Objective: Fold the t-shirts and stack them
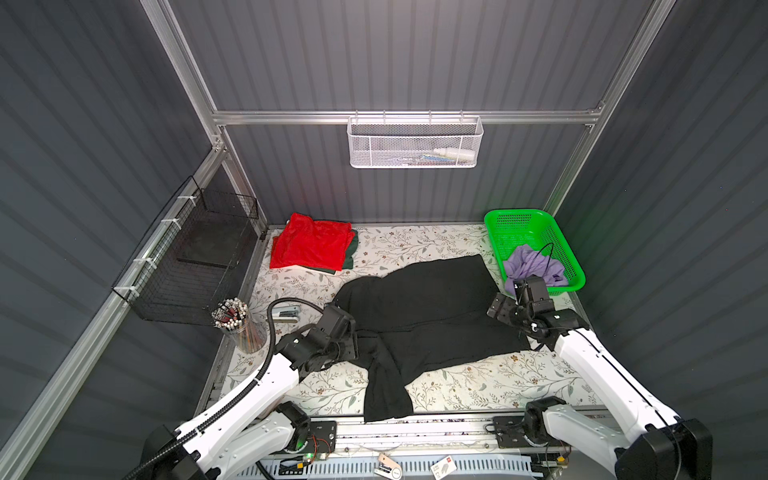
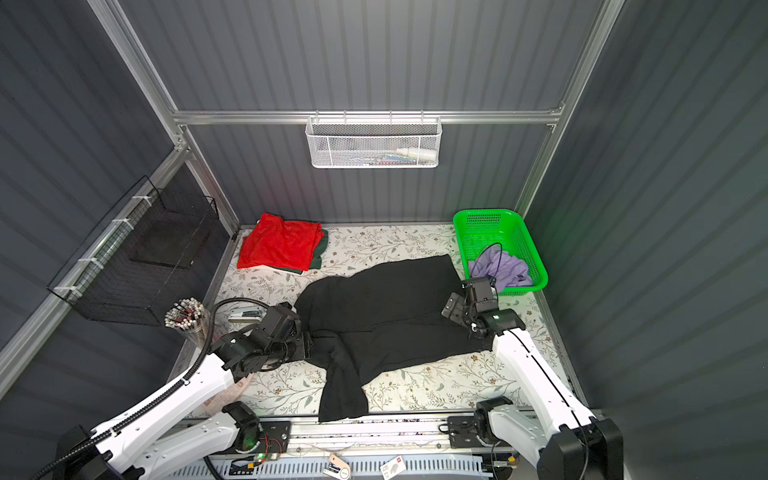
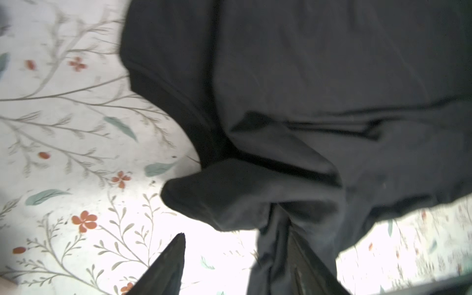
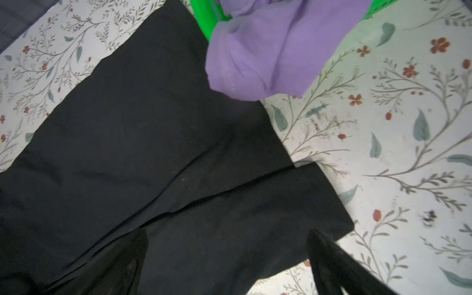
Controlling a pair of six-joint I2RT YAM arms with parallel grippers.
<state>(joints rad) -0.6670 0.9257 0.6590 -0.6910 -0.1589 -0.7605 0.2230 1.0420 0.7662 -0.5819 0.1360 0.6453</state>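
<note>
From your left: the red t-shirt (image 1: 309, 243) lies folded atop the dark green t-shirt (image 1: 349, 260); the left gripper (image 3: 233, 237), jaws parted, noses the black t-shirt (image 1: 419, 303) spread mid-table; the right gripper (image 4: 227, 236) gapes wide over its edge; the green basket (image 1: 493, 237) holds the lavender t-shirt (image 1: 532, 266). Floral tablecloth (image 1: 478, 378), grey walls (image 1: 415, 62).

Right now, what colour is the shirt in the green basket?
The shirt is lavender, clearest in the right wrist view.

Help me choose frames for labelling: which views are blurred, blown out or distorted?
Left wrist view: motion-blurred, with the tablecloth blown white beside the black t-shirt. Right wrist view: sharper, evenly lit, lavender t-shirt crisp. Both top views: wide-angle splay of the frame posts, green basket tinting the wall.
</note>
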